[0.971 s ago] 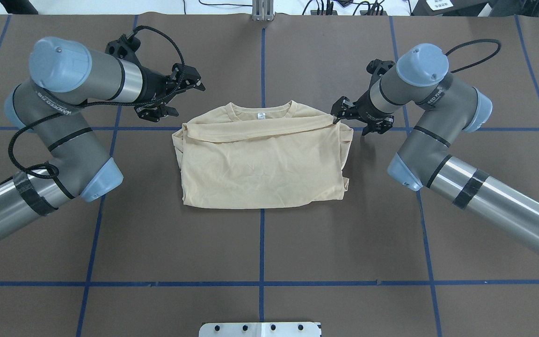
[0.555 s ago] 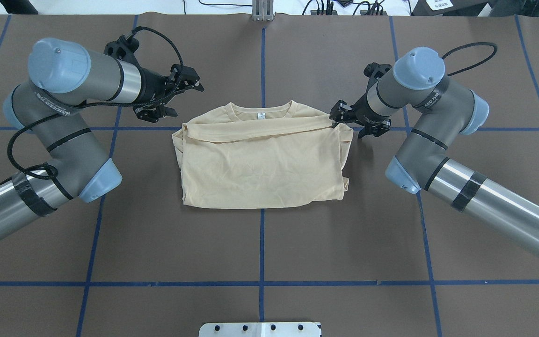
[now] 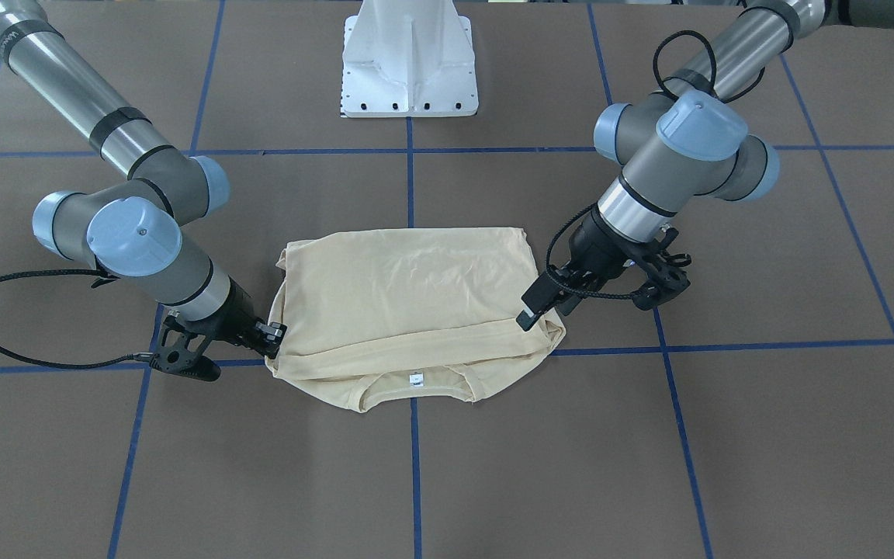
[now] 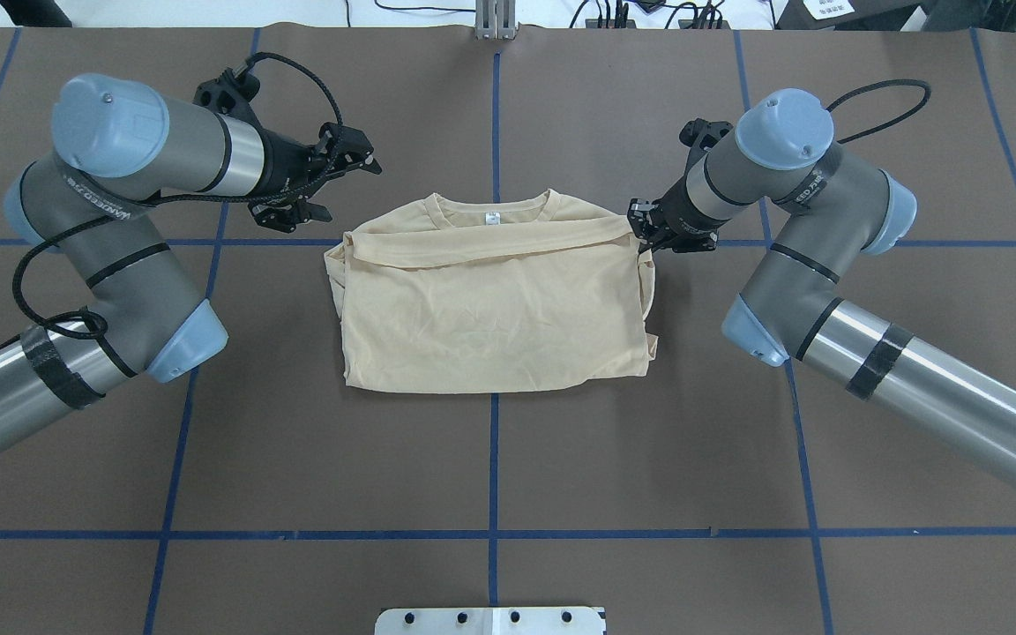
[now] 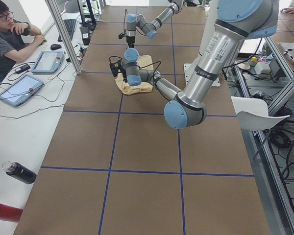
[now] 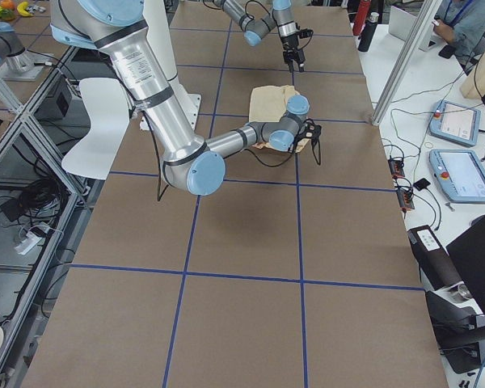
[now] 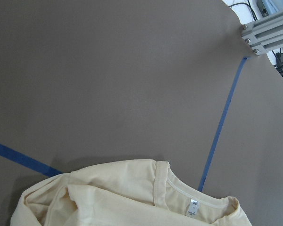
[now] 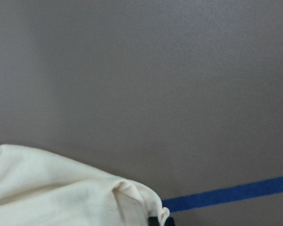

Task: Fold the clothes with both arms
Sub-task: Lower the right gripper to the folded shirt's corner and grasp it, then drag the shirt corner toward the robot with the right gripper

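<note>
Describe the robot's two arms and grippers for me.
Both the left grey-and-silver jointed arm and the right arm have rounded light blue joint caps, black tape bands on the silver tubes, white lettering on a dark strip, and a looping black braided cable. The left gripper and right gripper are black, two-fingered.

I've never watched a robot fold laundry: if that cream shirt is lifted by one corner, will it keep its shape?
Probably not: the shirt lies in soft, wrinkled layers, so it would likely droop and unfold. Pushed, its loose, rumpled edges might bunch up rather than slide.
</note>
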